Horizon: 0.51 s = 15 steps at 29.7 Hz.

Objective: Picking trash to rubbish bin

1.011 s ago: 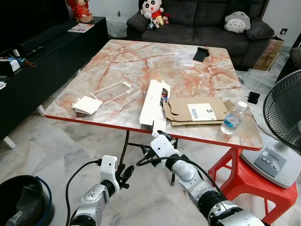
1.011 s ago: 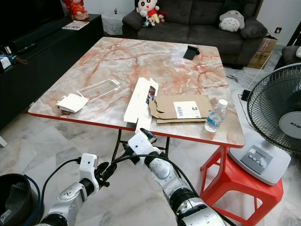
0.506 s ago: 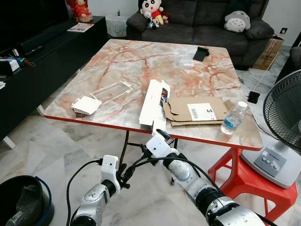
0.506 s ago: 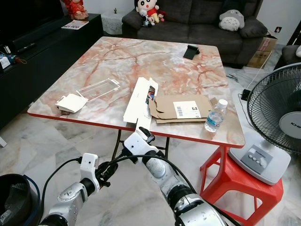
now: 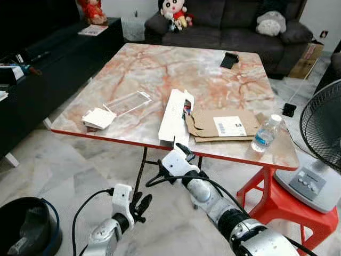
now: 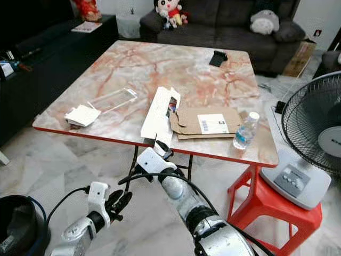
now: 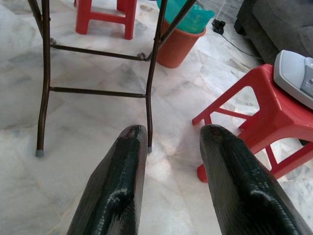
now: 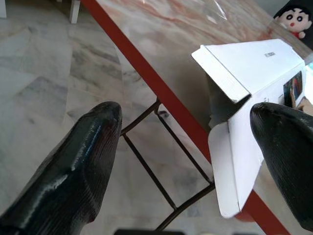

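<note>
The long white opened cardboard box [image 5: 175, 114] lies on the pink-veined marble table with the red edge [image 5: 133, 64], its torn end flap hanging over the near edge. Just beside it, toward the robot's right, a flattened brown cardboard sheet with a shipping label [image 5: 224, 126] is seen, and beyond that a clear plastic water bottle [image 5: 265, 134] stands near the table's right corner. Toward the left of the white box, a clear plastic tray [image 5: 127, 102] and a small white folded packet [image 5: 97, 118] rest on the same table. Nothing is held and all the litter remains on the table, so the task is judged to be at its start. The dark round rubbish bin [image 5: 26, 229] stands on the floor, well apart from the table on the robot's left. The right gripper [image 8: 186, 132] is raised to the table's near edge with its jaws spread wide, the hanging flap between them but not touched. The left gripper [image 7: 171, 161] is held low over the floor, jaws parted and empty.
</note>
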Available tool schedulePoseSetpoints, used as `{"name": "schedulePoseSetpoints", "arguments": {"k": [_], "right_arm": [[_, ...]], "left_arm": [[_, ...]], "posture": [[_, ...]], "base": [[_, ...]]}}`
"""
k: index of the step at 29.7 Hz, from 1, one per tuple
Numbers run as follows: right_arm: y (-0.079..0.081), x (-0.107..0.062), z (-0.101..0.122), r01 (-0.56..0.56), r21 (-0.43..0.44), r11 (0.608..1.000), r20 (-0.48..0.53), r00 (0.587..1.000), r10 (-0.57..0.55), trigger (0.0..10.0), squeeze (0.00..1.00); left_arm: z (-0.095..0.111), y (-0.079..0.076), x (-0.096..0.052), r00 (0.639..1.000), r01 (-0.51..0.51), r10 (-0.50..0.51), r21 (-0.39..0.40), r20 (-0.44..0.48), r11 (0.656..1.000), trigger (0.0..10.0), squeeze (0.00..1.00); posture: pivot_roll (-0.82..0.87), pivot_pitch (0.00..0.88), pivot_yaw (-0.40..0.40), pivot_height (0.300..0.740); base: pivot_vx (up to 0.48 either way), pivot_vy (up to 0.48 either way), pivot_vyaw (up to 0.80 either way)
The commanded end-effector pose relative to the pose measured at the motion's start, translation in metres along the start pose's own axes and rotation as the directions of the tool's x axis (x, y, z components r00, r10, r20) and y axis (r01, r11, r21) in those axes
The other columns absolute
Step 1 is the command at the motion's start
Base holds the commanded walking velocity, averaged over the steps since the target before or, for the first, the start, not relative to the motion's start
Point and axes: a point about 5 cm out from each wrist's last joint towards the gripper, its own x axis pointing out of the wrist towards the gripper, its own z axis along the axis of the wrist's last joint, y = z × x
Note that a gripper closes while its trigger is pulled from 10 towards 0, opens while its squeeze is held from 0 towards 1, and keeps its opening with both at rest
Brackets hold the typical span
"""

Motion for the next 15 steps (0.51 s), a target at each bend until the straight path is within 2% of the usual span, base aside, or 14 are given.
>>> {"name": "schedulePoseSetpoints", "arguments": {"k": [1,10,15], "right_arm": [[-0.002,0.003,0.004,0.007,-0.014,1.0,-0.006,1.0,-0.007,10.0,0.0],[-0.008,0.005,0.006,0.045,-0.078,0.996,-0.004,0.999,-0.045,10.0,0.0],[-0.02,0.008,0.008,0.113,-0.113,0.987,-0.017,0.993,-0.115,10.0,0.0]], "left_arm": [[0.002,-0.002,-0.001,1.0,0.012,-0.012,0.001,0.004,1.0,10.0,0.0],[0.004,-0.01,-0.009,1.0,0.021,-0.021,0.007,0.019,1.0,10.0,0.0],[0.006,-0.014,-0.012,0.999,0.027,-0.027,0.008,0.022,1.0,10.0,0.0]], "posture": [[0.17,0.069,-0.014,0.74],[0.19,0.095,-0.009,0.74],[0.2,0.103,-0.004,0.74]], "base": [[0.0,0.0,0.0],[0.0,0.0,0.0],[0.0,0.0,0.0]]}}
